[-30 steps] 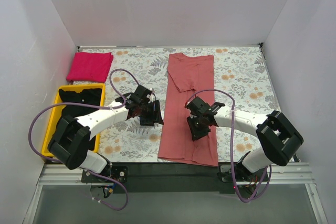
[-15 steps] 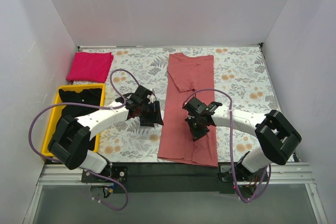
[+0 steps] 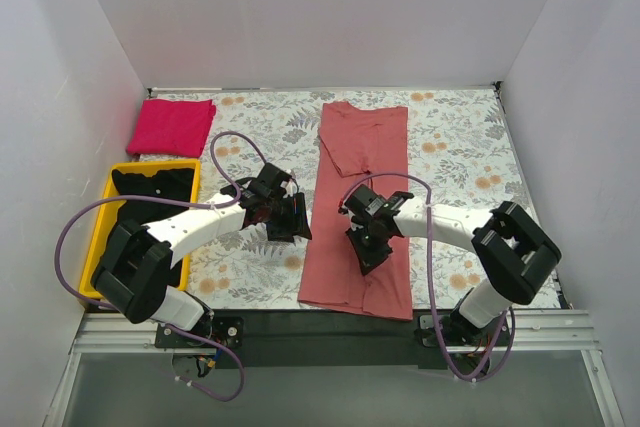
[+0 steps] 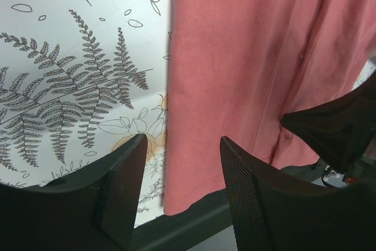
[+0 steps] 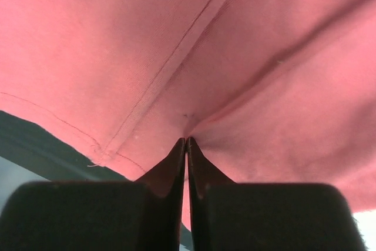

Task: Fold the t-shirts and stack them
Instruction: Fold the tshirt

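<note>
A dusty salmon-red t-shirt (image 3: 362,172) lies folded lengthwise in a long strip down the middle of the table; it fills the right wrist view (image 5: 176,45) and shows in the left wrist view (image 4: 247,69). My right gripper (image 3: 366,247) is shut on a pinch of this shirt's cloth near its lower half (image 5: 187,140). My left gripper (image 3: 290,219) is open and empty just left of the shirt's left edge (image 4: 179,163). A folded magenta-pink t-shirt (image 3: 171,126) lies at the far left. A black t-shirt (image 3: 150,192) lies in the bin.
A yellow plastic bin (image 3: 103,217) stands at the left edge. The table's dark front edge (image 3: 330,322) runs just below the shirt's hem. White walls close in the left, back and right sides.
My right gripper has shifted left with the pinched cloth, and the shirt's lower part has slid slightly left. The left arm has barely moved.
</note>
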### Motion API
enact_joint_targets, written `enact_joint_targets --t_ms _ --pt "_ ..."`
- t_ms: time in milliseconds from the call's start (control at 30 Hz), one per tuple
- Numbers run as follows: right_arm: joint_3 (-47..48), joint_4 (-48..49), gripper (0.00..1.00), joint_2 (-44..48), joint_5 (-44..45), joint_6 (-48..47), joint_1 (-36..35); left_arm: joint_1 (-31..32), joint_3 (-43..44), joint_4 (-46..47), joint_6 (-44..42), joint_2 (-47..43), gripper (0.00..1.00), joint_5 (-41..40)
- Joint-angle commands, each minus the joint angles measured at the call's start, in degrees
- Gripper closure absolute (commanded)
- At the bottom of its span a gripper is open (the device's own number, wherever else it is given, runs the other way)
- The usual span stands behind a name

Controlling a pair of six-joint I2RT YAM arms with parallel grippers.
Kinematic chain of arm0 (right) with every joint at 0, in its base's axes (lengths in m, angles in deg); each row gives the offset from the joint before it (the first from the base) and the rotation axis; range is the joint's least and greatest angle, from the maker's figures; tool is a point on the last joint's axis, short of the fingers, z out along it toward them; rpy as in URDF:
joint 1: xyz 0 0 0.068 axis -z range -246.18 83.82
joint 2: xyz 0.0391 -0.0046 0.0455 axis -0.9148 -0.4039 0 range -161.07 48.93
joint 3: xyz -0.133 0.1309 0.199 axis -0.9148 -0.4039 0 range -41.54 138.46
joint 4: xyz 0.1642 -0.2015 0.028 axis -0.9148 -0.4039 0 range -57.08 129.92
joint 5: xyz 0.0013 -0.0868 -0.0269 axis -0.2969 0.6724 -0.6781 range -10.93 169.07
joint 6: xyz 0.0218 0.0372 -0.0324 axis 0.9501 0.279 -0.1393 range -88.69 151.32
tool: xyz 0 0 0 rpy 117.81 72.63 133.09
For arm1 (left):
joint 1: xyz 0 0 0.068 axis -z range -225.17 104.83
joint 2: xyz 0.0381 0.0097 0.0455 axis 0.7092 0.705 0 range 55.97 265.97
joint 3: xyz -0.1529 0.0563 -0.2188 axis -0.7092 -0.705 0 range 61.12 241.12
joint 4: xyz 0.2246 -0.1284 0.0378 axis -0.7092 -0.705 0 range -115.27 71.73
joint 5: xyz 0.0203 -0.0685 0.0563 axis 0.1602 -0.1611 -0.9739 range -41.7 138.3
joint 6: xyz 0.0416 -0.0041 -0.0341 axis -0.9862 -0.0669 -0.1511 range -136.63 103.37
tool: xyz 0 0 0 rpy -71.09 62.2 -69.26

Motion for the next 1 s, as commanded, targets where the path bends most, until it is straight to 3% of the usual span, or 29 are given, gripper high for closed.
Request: enact_joint_targets --t_ms 0,200,300,433,667,967 --pt "1.57 -0.55 0.85 -2.21 -4.49 -1.85 -1.02 0.38 1.86 -0.67 0.24 -1.59 0.48 -0.23" --pt "4.64 -0.63 0.71 0.49 -4.59 -3.70 -1.02 0.47 2.82 -0.59 0.85 -1.15 0.48 0.21" --pt "8.42 -1.07 0.64 3.22 -0.57 -5.02 0.12 0.47 4.66 0.81 1.29 -1.06 0.48 -0.66" --pt "10.89 -0.63 0.55 5.34 5.17 -5.72 6.52 0.47 9.40 3.45 0.77 1.65 0.48 -2.95" --pt "9.48 12.87 0.58 3.67 -4.30 -3.97 27.60 -0.41 25.13 7.32 -1.52 16.15 0.52 -5.50" --pt "14.31 23.09 0.66 -10.91 -9.77 -2.82 38.52 -2.69 44.81 9.52 -2.22 36.27 0.57 -6.21"
